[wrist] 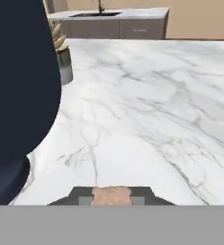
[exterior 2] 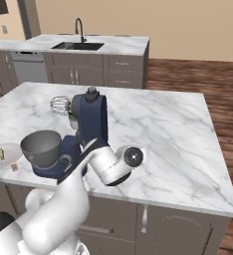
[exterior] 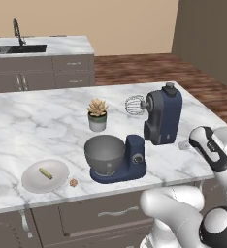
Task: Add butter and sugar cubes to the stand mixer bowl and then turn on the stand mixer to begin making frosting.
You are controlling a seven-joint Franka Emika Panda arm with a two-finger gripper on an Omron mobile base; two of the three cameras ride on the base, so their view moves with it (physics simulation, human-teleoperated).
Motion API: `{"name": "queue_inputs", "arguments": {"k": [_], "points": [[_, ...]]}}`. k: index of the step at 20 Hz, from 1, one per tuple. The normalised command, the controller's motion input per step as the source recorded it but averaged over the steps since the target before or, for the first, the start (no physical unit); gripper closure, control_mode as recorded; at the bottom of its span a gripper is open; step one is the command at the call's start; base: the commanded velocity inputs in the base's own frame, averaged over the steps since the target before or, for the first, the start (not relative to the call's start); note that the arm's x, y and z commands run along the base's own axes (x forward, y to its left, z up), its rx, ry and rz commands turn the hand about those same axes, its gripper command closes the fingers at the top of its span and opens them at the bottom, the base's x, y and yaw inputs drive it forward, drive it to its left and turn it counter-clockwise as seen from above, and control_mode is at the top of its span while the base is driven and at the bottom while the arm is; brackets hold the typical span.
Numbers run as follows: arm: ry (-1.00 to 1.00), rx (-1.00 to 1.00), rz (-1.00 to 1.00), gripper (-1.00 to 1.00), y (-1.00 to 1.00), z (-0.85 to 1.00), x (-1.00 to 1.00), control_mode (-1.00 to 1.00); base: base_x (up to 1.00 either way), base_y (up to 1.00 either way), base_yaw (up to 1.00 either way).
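The navy stand mixer [exterior: 162, 117] stands on the marble island with its head tilted up and its whisk [exterior: 134, 105] in the air. The grey stand mixer bowl [exterior: 105, 153] sits on its base. The butter [exterior: 45, 173] lies on a white plate [exterior: 32, 183] to the left, and one sugar cube [exterior: 73, 182] rests on the counter beside the plate. My gripper [wrist: 111, 197] is shut on another tan sugar cube [wrist: 111, 194]. It hovers low over the counter just right of the mixer [wrist: 18, 86], near the island's front edge [exterior: 183, 144].
A small potted succulent [exterior: 97, 114] stands behind the bowl. A second counter with a sink and tap [exterior: 18, 47] runs along the back wall. The island's marble top [wrist: 147, 110] stretches ahead of the hand. My white arm [exterior 2: 63, 199] crosses in front of the mixer base.
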Motion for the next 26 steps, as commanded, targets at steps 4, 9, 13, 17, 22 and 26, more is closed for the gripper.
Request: {"name": "queue_inputs", "arguments": {"k": [4, 9, 13, 17, 22, 26], "points": [[0.35, 0.0, -0.16, 1.0, -0.09, 0.38, -0.29, -1.0, 0.0, 0.0, 0.0], [0.33, 0.0, -0.14, 1.0, -0.19, 0.29, -0.59, -1.0, 0.0, 0.0, 0.0], [0.25, 0.0, -0.13, 1.0, -0.09, 0.26, -0.85, -1.0, 0.0, 0.0, 0.0], [0.27, -0.02, -0.14, 1.0, 0.28, 0.36, -0.79, -1.0, 0.0, 0.0, 0.0], [0.22, -0.01, -0.07, 1.0, 0.63, 0.48, -0.54, -1.0, 0.0, 0.0, 0.0], [0.23, -0.04, 0.0, 1.0, 0.91, 0.36, -0.53, -1.0, 0.0, 0.0, 0.0]]}}
